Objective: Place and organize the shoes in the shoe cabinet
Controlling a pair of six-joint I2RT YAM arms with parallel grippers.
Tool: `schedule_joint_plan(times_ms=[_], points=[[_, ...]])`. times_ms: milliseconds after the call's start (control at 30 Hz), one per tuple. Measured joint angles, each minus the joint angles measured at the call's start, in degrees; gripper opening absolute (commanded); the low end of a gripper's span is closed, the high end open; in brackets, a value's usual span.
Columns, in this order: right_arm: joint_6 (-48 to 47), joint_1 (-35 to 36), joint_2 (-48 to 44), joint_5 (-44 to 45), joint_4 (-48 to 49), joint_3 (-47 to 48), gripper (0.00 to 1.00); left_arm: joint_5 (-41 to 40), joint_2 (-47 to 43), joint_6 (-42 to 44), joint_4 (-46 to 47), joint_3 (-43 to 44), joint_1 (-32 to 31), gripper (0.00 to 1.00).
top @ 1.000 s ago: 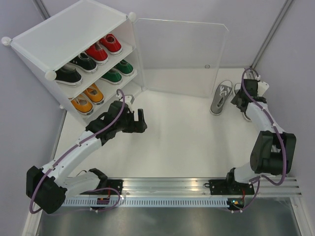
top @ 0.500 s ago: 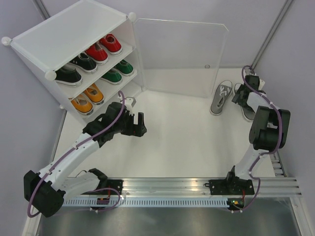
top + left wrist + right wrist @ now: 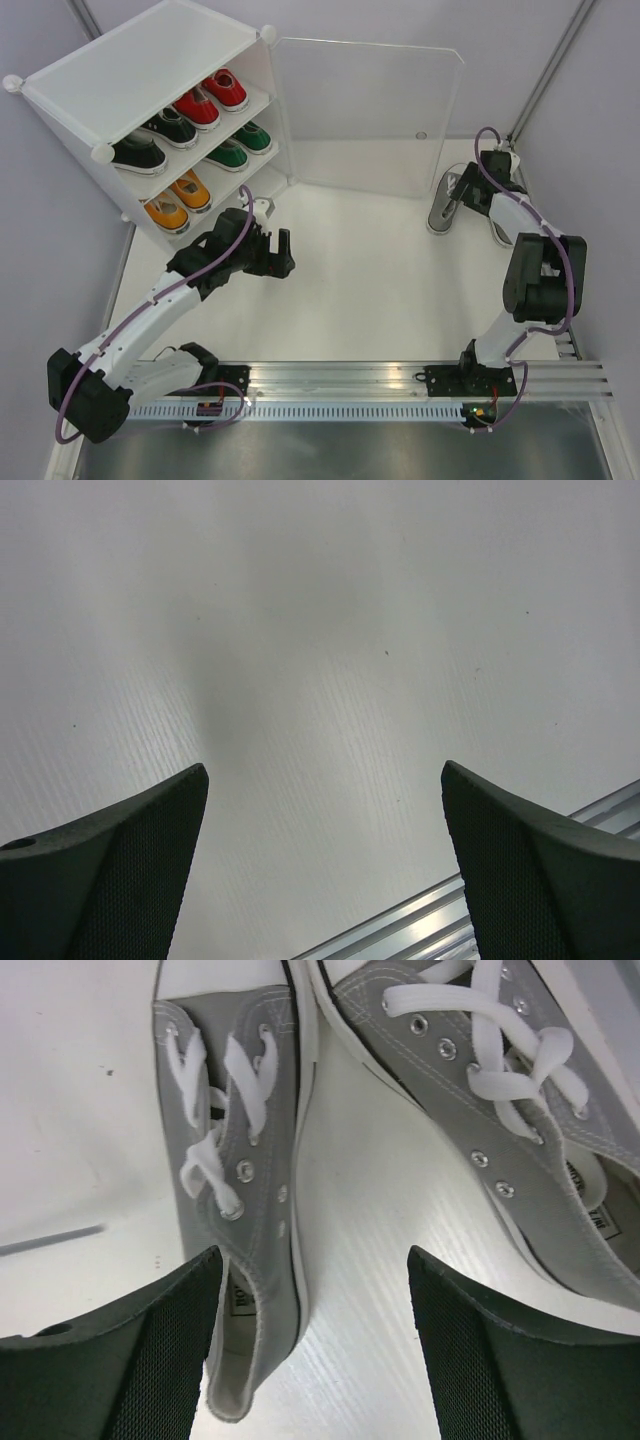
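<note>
right gripper spread empty over the grey shoes; left gripper wide, empty.

from high behind the near edge i look down over the whole white table; my right wrist view, close and downward, shares the grey canvas sneakers with it.

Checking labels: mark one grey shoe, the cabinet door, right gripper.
grey shoe [image 3: 255, 1200], right wrist view, upper beside laces.
cabinet door [image 3: 370, 110], top view, panel middle.
right gripper [image 3: 312, 1260], right wrist view, midway between fingertips.

Left arm extended with fingers spread wide; right arm fingers parted.
</note>
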Motion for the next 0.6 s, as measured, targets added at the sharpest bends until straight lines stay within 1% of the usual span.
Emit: schedule_joint_plan(times_ms=[167,300,367,567,600], points=[[3.5,1.2,-1.7,-0.2,1.2,-1.4,0.78,-0.9,0.0,0.0,0.0,-0.3,0.0,1.0],[4.7,1.4,-0.9,-0.1,1.2,-2.6,0.71,-1.4,0.0,0.0,0.0,-0.6,0.3,1.0],[5.1,1.4,0.4,-0.3,1.5,-3.2,0.71,-1.5,0.0,0.0,0.0,-0.6,0.3,1.0],[5.2,1.5,6.1,-1.6,2.1,-3.3,0.6,-1.6,0.3,0.0,0.0,-0.7,0.4,1.0],[5.2,1.5,6.9,-1.7,2.2,-3.3,0.54,-1.7,0.3,0.0,0.0,-0.7,0.4,1.0]])
